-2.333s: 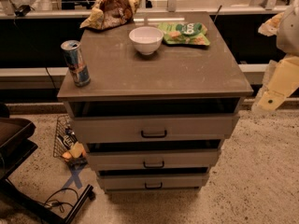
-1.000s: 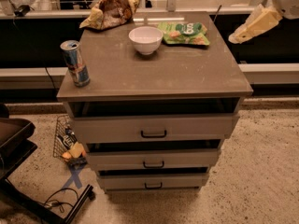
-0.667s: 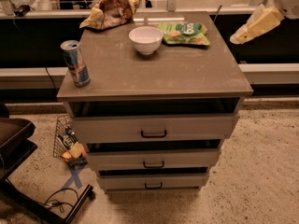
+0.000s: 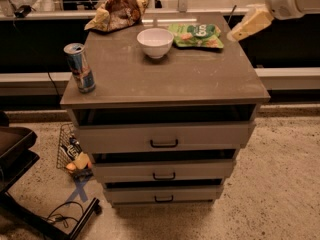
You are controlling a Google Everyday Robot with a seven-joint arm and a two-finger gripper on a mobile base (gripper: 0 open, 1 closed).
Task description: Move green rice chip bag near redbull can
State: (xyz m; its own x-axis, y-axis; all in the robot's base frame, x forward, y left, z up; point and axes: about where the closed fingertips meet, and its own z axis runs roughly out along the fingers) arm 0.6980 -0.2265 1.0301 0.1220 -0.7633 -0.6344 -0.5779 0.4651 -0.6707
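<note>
Where a dark chair point(image 4: 15, 149) edged in at the far left, a wire basket point(image 4: 64, 140) stood on the speckled floor point(image 4: 285, 184) just beside the cabinet's lower left corner. It held a few small packets, one of them yellow-orange, too small to name, while a blue cross of tape point(image 4: 77, 190) and a loose black cable point(image 4: 59, 215) lay in front of it. On the grey-brown worktop point(image 4: 170, 81), the redbull can point(image 4: 80, 67) stood upright at the left front corner, its silver top showing, well apart from everything else. Farther back, at the rear left edge, a crumpled brown-and-yellow snack bag point(image 4: 117, 11) lay in a heap. A white bowl point(image 4: 155, 46) sat upright near the middle of the rear half. Just to its right the green rice chip bag point(image 4: 196, 35) lay flat at the rear right of the worktop, near the bowl though not clearly touching it, and across the worktop from the can. Below the worktop, three pale drawers point(image 4: 164, 134) with dark handles were stacked one under another. Behind the cabinet ran a pale counter point(image 4: 215, 1). At the upper right, the white arm point(image 4: 292, 0) entered from the right edge and sloped down and leftward, ending in the pale yellow gripper point(image 4: 250, 24). The gripper hung in the air just beyond the worktop's rear right corner, near the right end of the green bag and touching nothing; whether it was spread or closed could not be told.
</note>
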